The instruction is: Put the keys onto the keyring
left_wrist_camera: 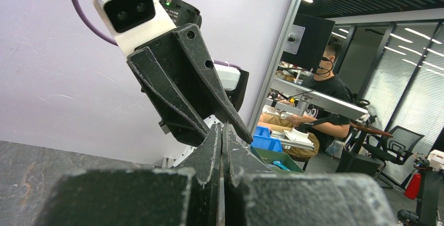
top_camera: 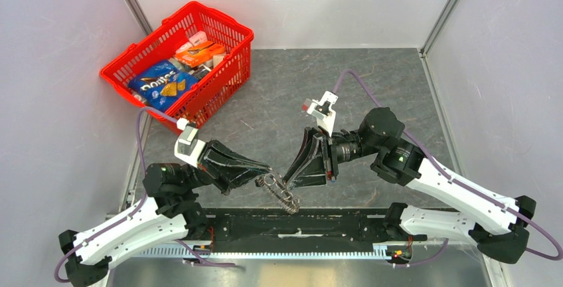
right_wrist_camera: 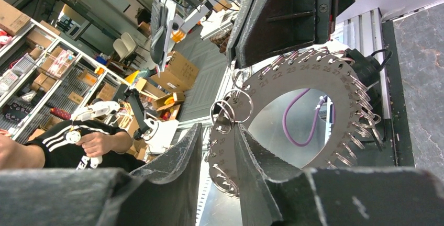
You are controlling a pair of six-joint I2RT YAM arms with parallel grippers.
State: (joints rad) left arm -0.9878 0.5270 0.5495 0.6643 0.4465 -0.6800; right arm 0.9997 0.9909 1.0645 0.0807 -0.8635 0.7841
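My left arm (top_camera: pixel 126 224) and right arm (top_camera: pixel 458 191) wore white shells over black joints, purple cables (top_camera: pixel 348 73) trailing behind the fingers (left_wrist_camera: pixel 209 158). Those were black, tapered, scuffed grey at the edges, with a white camera block (left_wrist_camera: pixel 133 14) mounted behind them.

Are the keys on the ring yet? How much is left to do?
Done: the left gripper holds the big numbered metal ring up, shut on a little wire loop at its edge. In hand: the right gripper stands open around the ring's edge, by the little wire loops. Left: I can't see any key hanging on a loop, so the threading probably remains to be done.
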